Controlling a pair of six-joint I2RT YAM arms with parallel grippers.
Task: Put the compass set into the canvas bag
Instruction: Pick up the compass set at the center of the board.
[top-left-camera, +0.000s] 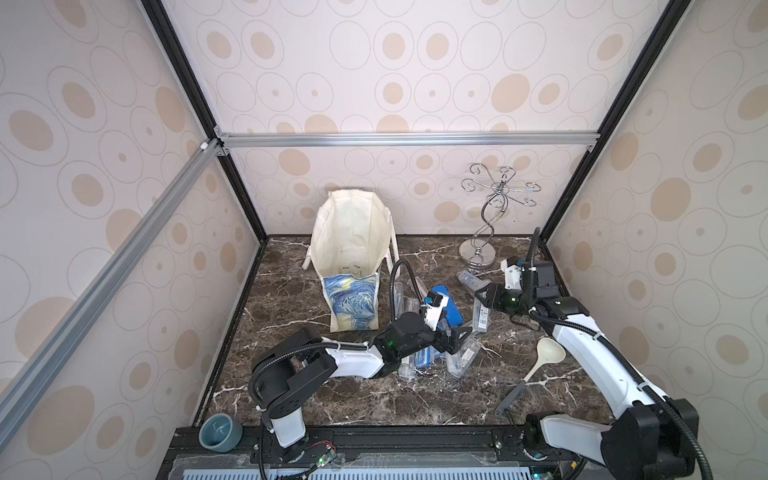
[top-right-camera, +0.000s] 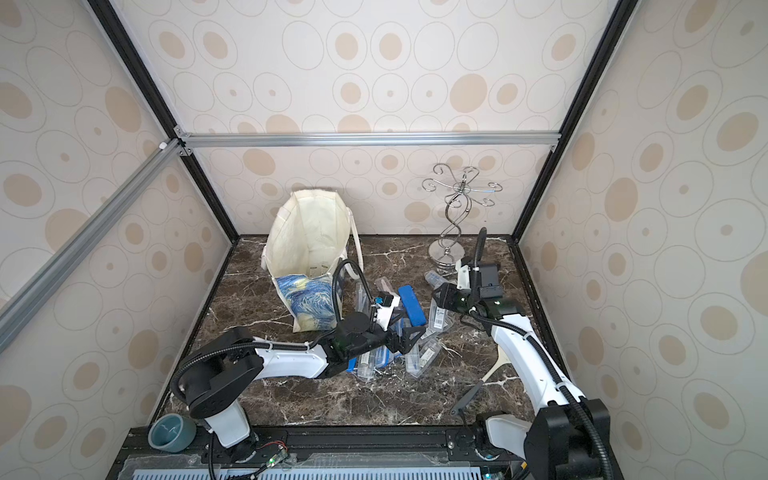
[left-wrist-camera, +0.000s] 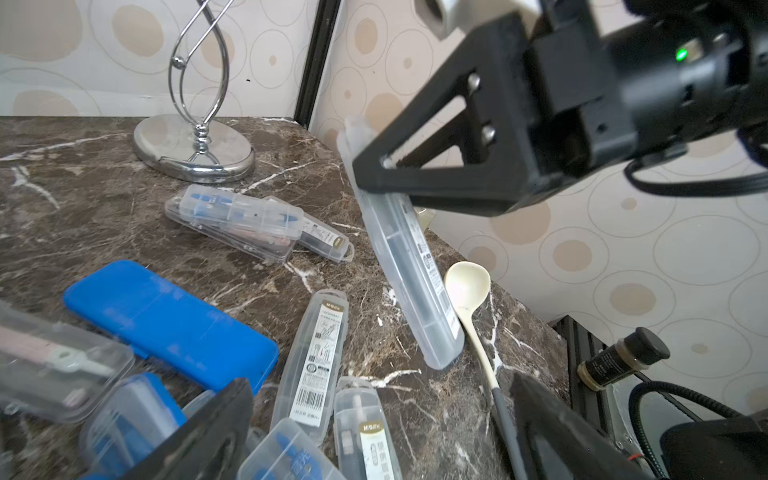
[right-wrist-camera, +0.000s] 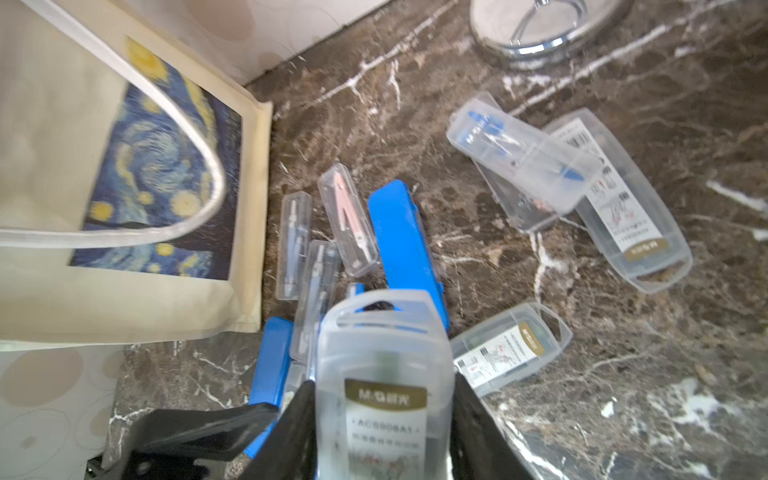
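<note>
the right gripper (right-wrist-camera: 384, 415) clamps one end of a clear-cased compass set (right-wrist-camera: 382, 332), held tilted over the marble table (top-left-camera: 374, 395) (well to the right of the canvas bag (top-left-camera: 353, 303), which stands upright and open-mouthed near the back wall). the left gripper (top-left-camera: 457, 334) hangs with jaws spread above a scatter of other cases (top-left-camera: 465, 357), gripping nothing.
</note>
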